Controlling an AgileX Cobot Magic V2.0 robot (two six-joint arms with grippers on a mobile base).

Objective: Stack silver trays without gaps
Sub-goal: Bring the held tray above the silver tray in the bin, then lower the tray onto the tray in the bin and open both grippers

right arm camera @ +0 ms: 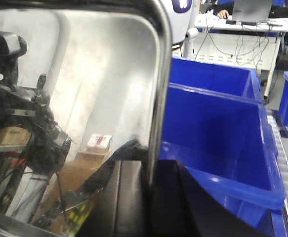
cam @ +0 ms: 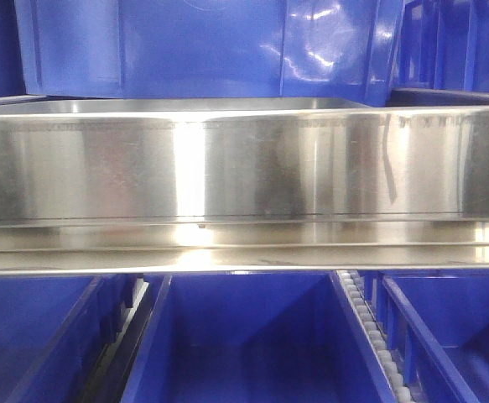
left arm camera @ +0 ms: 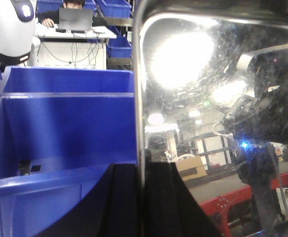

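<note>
Silver tray (cam: 244, 168) fills the middle band of the front view, its long polished wall running edge to edge with the rolled rim along the top. Blue bins (cam: 227, 50) sit above and below it, and a flat steel rail (cam: 244, 256) lies just beneath. At lower centre of the left wrist view, the left gripper (left arm camera: 140, 170) has one black finger on each side of the tray's rim and looks clamped on it. The right gripper (right arm camera: 151, 165) sits the same way at bottom centre of its own view, apparently pinching the opposite rim, so the silver tray seems carried between both arms. No second tray can be made out for certain (the mirror base shows only reflections), so I judge the nesting not yet done. To do it well, both ends should travel level and descend together, corners matched to the tray beneath, since a tilt would wedge one rim and leave a gap. Thin rim grips on slick steel may pivot, so slow motion suits, and release should wait until the rims sit flush all round.
</note>
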